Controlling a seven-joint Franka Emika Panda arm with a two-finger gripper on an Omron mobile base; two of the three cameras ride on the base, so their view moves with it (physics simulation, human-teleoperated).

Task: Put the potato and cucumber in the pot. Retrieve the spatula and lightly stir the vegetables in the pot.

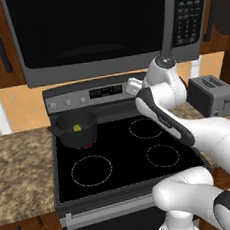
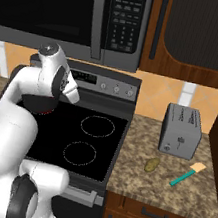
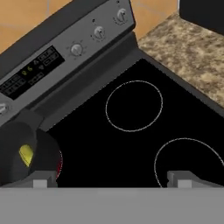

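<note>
Black glass cooktop (image 1: 126, 156) under a microwave (image 1: 103, 28), speckled granite counter (image 2: 167, 192) right, pot (image 1: 77, 127) on far-left burner containing cucumber (image 1: 77, 127), potato (image 2: 152, 164) and spatula (image 2: 187, 174) near toaster (image 2: 181, 130), gripper (image 3: 111, 178) jaws spread, holding nothing.

Glossy white arm (image 1: 209, 132), dark joints

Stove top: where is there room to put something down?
Three burner rings are bare: the back right one and both front ones. The back left burner holds the pot. The counter right of the stove is busier, with the toaster, the potato and the spatula.
</note>
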